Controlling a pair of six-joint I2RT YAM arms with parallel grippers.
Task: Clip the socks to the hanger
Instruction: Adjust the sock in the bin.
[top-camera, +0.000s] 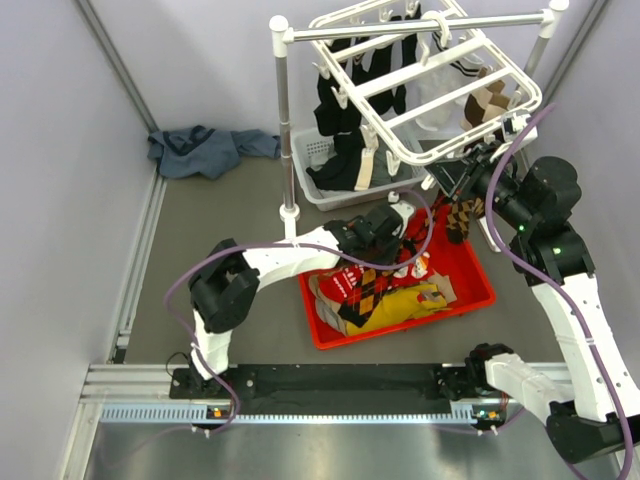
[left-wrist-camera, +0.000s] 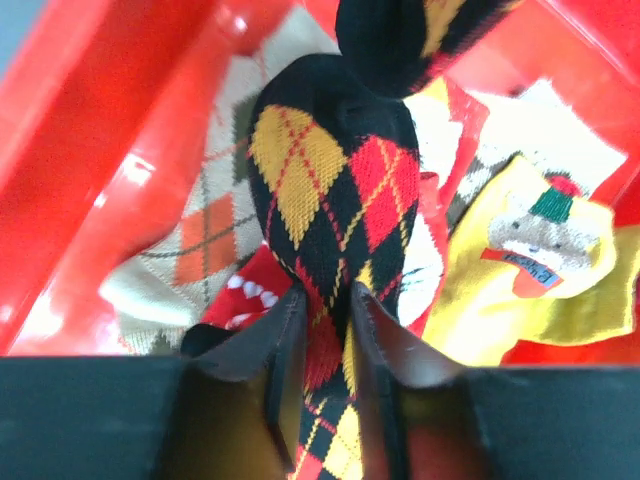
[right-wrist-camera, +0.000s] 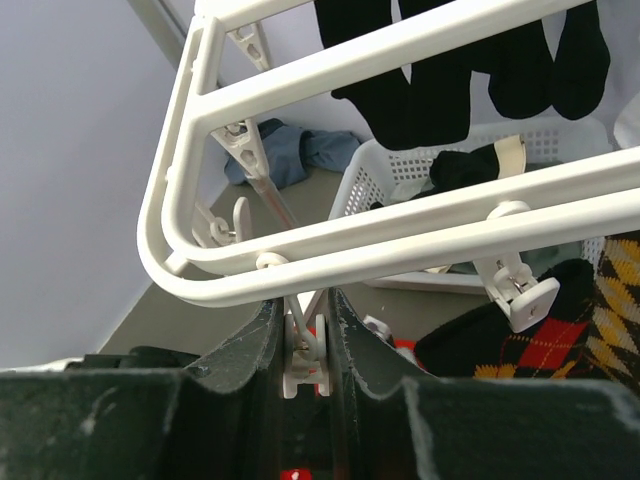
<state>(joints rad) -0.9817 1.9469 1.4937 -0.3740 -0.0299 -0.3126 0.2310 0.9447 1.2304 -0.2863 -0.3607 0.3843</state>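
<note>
Under the left hand (left-wrist-camera: 326, 300), black argyle sock (left-wrist-camera: 330, 190) lengthwise straight out ahead.

You have no word, number or brand that reads clearly in any of the three views. The closest thing is a small blue patch (left-wrist-camera: 537, 272) just under the embroidered face (left-wrist-camera: 528, 235) on the yellow sock (left-wrist-camera: 575, 310), lying above and to the right of the left gripper (left-wrist-camera: 328, 305) and its jaws. It may carry a few pale characters, but they are too blurred for you to make out.
</note>
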